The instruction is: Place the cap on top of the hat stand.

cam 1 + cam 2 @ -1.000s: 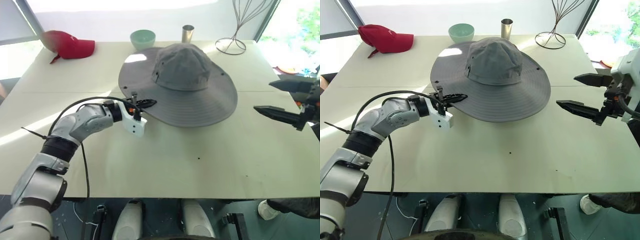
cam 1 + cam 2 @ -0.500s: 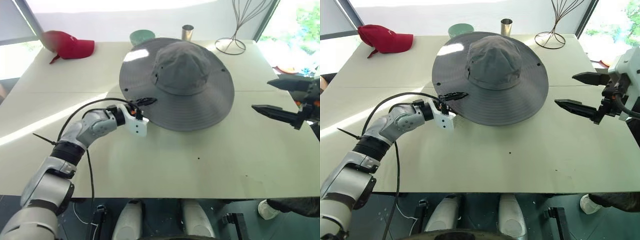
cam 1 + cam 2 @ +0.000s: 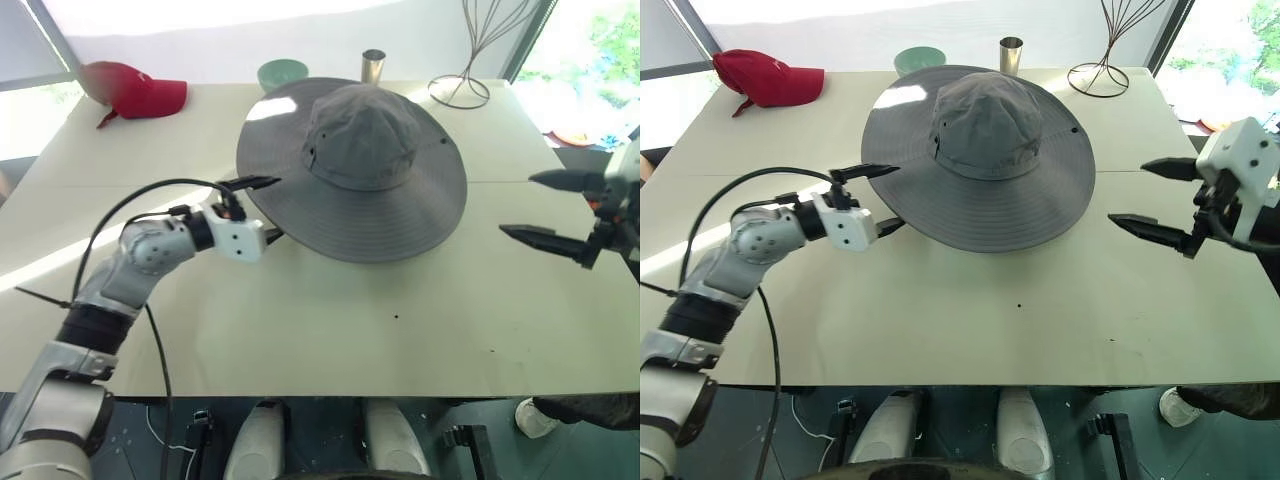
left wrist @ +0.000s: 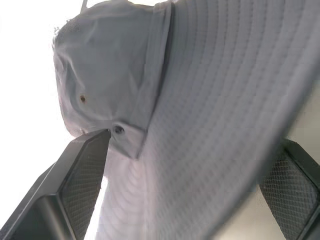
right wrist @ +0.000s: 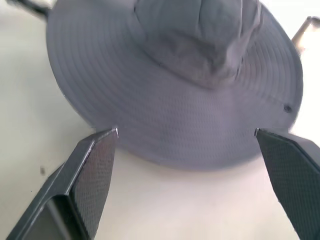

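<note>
The grey cap sits crown up at the middle back of the table, its wide brim spread out flat all round. The hat stand is in view. My left gripper is open at the brim's left edge, one finger above the edge and one below it, with no grip on it. In the left wrist view the brim runs between the two fingers. To the right of the cap my right gripper is open, clear of the brim and pointing at it; its wrist view faces the cap.
A red baseball cap lies at the back left. A green bowl and a metal cup stand behind the grey cap. A tall thin wire stand is at the back right. The table is bare in front.
My left gripper opened, let go of the brim and drew slightly left. The brim, held in that gripper a second ago, is now free. The right gripper has kept its place.
</note>
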Controlling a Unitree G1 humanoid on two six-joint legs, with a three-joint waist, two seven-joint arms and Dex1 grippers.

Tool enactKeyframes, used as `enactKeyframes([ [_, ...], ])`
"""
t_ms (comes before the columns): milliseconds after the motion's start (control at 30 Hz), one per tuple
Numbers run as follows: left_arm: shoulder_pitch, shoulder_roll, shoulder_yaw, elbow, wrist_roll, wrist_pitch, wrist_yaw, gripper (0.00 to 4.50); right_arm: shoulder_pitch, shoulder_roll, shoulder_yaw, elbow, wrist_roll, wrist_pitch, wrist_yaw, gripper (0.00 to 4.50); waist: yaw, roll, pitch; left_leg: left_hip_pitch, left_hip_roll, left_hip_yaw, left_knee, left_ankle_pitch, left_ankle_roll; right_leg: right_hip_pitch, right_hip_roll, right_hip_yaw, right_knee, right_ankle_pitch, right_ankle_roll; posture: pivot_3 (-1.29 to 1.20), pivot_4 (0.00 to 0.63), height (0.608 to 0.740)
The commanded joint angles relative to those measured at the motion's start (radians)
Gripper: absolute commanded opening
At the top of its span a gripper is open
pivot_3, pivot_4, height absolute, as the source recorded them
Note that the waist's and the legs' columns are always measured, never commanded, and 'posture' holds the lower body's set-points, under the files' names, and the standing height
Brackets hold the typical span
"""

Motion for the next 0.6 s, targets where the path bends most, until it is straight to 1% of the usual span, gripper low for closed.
enactKeyframes([
  [33,0.018,0.068,0.122,-0.147,-0.241,0.209,-0.133,4.48,0.021,-0.017,-0.025,-0.093,-0.007,-0.031,0.019,4.5,0.0,0.0,0.0,0.0,0.0,0.0,0.0,0.0,0.0,0.0,0.0,0.0,0.0,0.0,0.0,0.0,0.15,0.74],
  [133,0.055,0.144,0.193,-0.264,-0.429,0.444,-0.249,4.48,0.018,-0.008,-0.022,-0.122,0.002,-0.022,0.009,4.5,-0.002,0.0,0.0,0.001,0.0,0.0,0.0,0.0,0.0,0.001,0.0,0.0,0.0,0.0,0.0,0.0,0.15,0.74],
  [300,0.129,0.285,0.333,-0.408,-0.715,0.81,-0.399,4.48,0.016,-0.012,0.021,-0.153,-0.044,-0.06,-0.002,4.5,-0.004,0.0,0.0,0.001,0.001,0.0,0.0,0.0,0.0,0.001,0.001,0.0,0.0,0.0,0.0,0.0,0.15,0.74],
  [400,0.131,0.351,0.428,-0.432,-0.902,1.022,-0.459,4.48,0.018,0.004,0.086,-0.193,-0.105,-0.113,-0.036,4.5,-0.006,0.0,0.0,0.001,0.001,0.0,0.0,0.0,0.0,0.001,0.001,0.0,0.0,0.0,0.0,0.0,0.15,0.74],
  [467,0.116,0.375,0.478,-0.429,-0.988,1.113,-0.485,4.48,0.021,0.024,0.123,-0.229,-0.127,-0.138,-0.056,4.5,-0.005,0.0,0.0,0.001,0.001,0.0,0.0,0.0,0.0,0.001,0.001,0.0,0.0,0.0,0.0,0.0,0.15,0.74],
  [533,0.07,0.386,0.517,-0.405,-1.074,1.205,-0.481,4.48,0.027,0.043,0.14,-0.268,-0.112,-0.14,-0.058,4.5,-0.002,0.0,0.0,0.001,0.001,0.0,0.0,0.0,0.0,0.001,0.001,0.0,0.0,0.0,0.0,0.0,0.15,0.74],
  [600,0.016,0.383,0.549,-0.372,-1.136,1.28,-0.456,4.48,0.002,0.058,0.126,-0.292,-0.032,-0.073,-0.06,4.5,-0.002,0.0,0.0,0.001,0.001,0.0,0.0,0.0,0.0,0.001,0.001,0.0,0.0,0.0,0.0,0.0,0.15,0.74],
])
